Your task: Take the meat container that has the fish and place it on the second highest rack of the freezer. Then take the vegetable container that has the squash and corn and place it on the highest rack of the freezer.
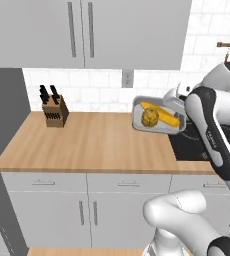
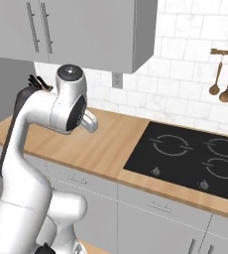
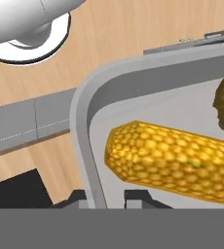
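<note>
While my arm (image 1: 214, 135) reaches up over the wooden counter (image 1: 87, 142), my gripper (image 3: 104, 197) is clamped on the rim of the grey vegetable container (image 1: 139, 107), one finger tip on either side of its wall in the hand view. I hold the container in the air above the counter's right part, beside the black stovetop (image 2: 185, 156), and it is tipped so that its open face turns toward the left base camera.

Inside it lies the ear of corn (image 3: 175, 163), yellow and long, running across the tray just past my finger tips. Next to the corn sits the squash (image 1: 149, 118), a knobbly yellow-brown lump; from the hand camera I see its darker edge at the right side of the tray.

Below the container, in the hand view, are the counter's wood and the grey cabinet fronts.

On the counter's left end, against the tiled wall, stands a knife block (image 1: 54, 112) with dark handles, well apart from the container. Grey wall cabinets (image 1: 87, 30) hang above the counter, and an outlet (image 1: 127, 78) sits on the wall under them. Wooden spoons (image 2: 224, 82) hang from a rail over the stovetop.
</note>
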Tool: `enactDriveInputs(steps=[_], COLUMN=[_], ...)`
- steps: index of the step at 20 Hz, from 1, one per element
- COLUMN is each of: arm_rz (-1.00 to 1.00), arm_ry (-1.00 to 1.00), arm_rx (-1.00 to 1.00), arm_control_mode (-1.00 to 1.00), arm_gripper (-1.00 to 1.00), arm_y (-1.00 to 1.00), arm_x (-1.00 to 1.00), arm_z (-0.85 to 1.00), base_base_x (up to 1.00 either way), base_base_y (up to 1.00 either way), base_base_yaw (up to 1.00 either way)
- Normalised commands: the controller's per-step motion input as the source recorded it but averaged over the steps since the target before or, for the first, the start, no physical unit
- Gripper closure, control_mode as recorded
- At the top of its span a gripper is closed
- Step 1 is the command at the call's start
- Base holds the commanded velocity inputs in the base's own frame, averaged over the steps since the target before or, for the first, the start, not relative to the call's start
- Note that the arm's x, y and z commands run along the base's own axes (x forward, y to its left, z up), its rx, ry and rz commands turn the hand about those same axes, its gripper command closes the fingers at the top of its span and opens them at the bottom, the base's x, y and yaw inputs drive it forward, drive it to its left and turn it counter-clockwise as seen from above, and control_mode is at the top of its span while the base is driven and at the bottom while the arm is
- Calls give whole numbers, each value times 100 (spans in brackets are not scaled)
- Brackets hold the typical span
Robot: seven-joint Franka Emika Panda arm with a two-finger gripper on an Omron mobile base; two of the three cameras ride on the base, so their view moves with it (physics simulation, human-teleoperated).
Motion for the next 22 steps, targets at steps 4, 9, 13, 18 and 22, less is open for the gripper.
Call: enactDriveInputs(steps=[4,9,13,18,22], arm_rz=[3,0,0,0,0], arm_ry=[0,0,0,0,0], arm_rx=[0,0,0,0,0], arm_control_mode=[-100,100,100,100,100], arm_gripper=[100,100,100,100,100], arm_y=[0,0,0,0,0], arm_x=[-5,0,0,0,0], arm_z=[2,0,0,0,0], base_base_x=[0,0,-18,-36,-43], base_base_y=[0,0,0,0,21], base_base_yaw=[0,0,26,38,58])
